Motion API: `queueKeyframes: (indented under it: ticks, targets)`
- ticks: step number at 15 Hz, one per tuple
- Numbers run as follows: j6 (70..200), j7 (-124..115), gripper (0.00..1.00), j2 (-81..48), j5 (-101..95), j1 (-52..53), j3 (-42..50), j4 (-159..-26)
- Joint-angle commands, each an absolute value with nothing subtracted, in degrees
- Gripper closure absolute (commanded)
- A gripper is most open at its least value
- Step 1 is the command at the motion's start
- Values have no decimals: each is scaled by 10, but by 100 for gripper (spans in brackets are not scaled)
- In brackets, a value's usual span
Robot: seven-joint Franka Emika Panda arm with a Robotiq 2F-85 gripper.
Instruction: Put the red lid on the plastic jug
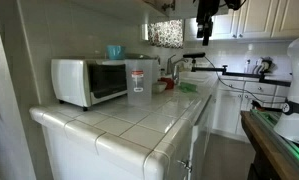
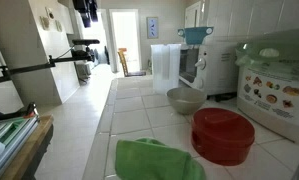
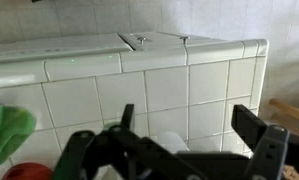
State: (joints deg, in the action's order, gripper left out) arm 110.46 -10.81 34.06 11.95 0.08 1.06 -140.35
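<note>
The red lid [image 2: 222, 135] lies flat on the tiled counter near the front, next to a green cloth [image 2: 159, 160]; its edge also shows in the wrist view [image 3: 24, 172]. The plastic jug [image 1: 139, 78] stands upright and uncovered beside the white microwave [image 1: 89, 80]; it also shows in the second exterior view [image 2: 164, 65]. My gripper [image 1: 204, 22] hangs high above the counter, well away from both. In the wrist view its jaws [image 3: 189, 125] are open and empty over white tiles. A pale round shape between them is too blurred to name.
A teal cup [image 1: 115, 51] stands on the microwave. A grey bowl [image 2: 185, 100] sits on the counter between the lid and the jug. A boxed appliance [image 2: 274, 85] stands at the counter's side. The green cloth also shows in the wrist view [image 3: 4, 130].
</note>
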Motion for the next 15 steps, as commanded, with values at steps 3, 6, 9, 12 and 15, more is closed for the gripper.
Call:
queueKeyframes:
  ticks: [3, 6, 9, 12, 15]
  targets:
    - [1102, -105, 0, 340, 123, -7, 5, -1402]
    - [1102, -105, 0, 340, 123, -7, 5, -1402]
    - [1102, -105, 0, 340, 123, -7, 5, -1402]
    - [1108, -108, 0, 340, 125, -8, 5, -1403]
    - [1158, -98, 0, 336, 105, -23, 8, -1409]
